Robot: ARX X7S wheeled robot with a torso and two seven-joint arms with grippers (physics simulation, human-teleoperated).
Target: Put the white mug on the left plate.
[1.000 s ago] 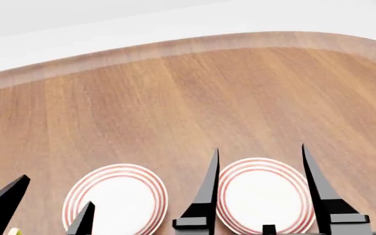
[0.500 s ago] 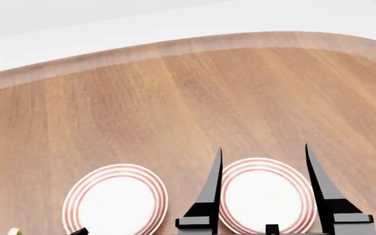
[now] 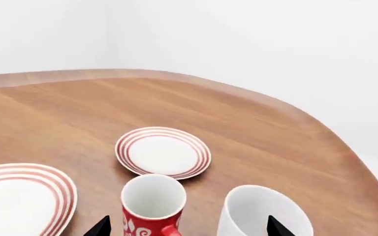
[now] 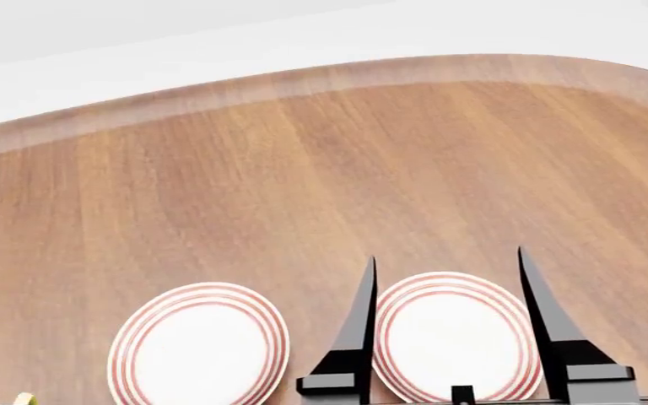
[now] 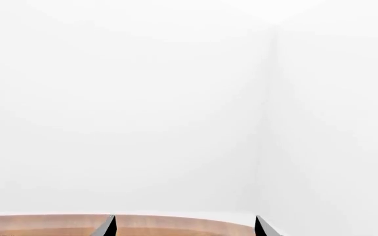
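Note:
The tall white mug (image 3: 258,212) stands on the wooden table (image 3: 255,132) beside a small red mug (image 3: 152,209), shown only in the left wrist view. My left gripper (image 3: 187,228) is open; the red mug lies between its fingertips and one tip overlaps the white mug's front. It is out of the head view. The left plate (image 4: 198,346), white with red rings, is empty; it also shows in the left wrist view (image 3: 18,196). My right gripper (image 4: 445,255) is open and empty, raised over the right plate (image 4: 456,336).
The right plate also shows in the left wrist view (image 3: 163,151), beyond the mugs. A yellow bit (image 4: 23,398) peeks in at the head view's bottom left corner. The right wrist view shows white wall and a strip of table (image 5: 175,221) between open fingertips.
My left gripper's fingers have dropped out of the head view's bottom left. My right gripper shifted slightly right and then back. Plates have not moved.

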